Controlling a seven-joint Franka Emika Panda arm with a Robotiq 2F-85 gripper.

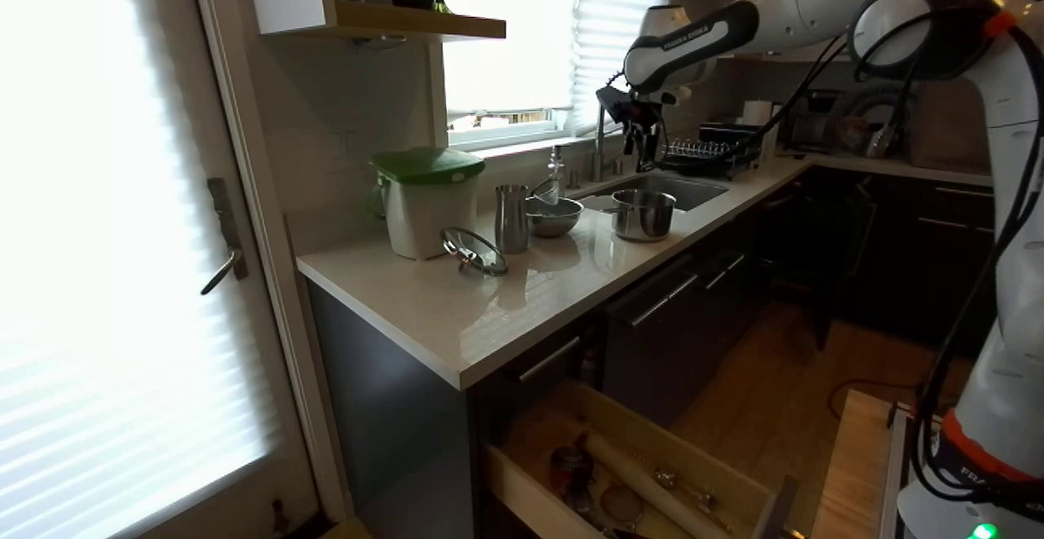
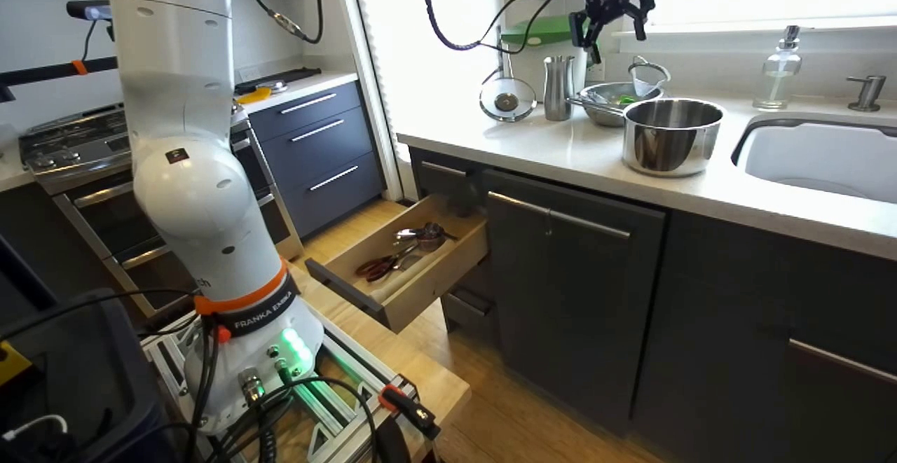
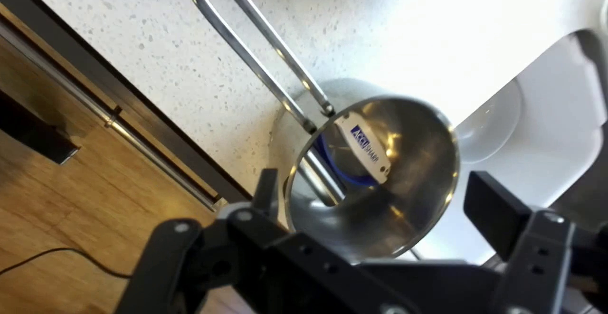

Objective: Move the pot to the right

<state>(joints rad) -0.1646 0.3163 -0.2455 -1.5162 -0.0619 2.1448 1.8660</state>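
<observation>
The pot (image 1: 643,217) is a shiny steel saucepan standing upright on the counter beside the sink; it also shows in an exterior view (image 2: 669,144). In the wrist view the pot (image 3: 422,138) is seen from above, with its long wire loop handle (image 3: 256,52) pointing up-left. A white and blue knife sharpener (image 3: 365,147) and a metal rod lie inside it. My gripper (image 3: 380,197) is open and empty, with the pot showing below and between its fingers. In both exterior views the gripper (image 1: 638,156) (image 2: 610,34) hangs in the air well above the counter, not touching the pot.
The sink (image 2: 827,158) adjoins the pot. A steel bowl (image 2: 617,102) with a strainer, a steel pitcher (image 1: 512,219), a glass lid (image 1: 475,252) and a green-lidded bin (image 1: 428,205) stand on the counter. A soap bottle (image 2: 780,74) stands behind. A drawer (image 2: 413,260) is open below.
</observation>
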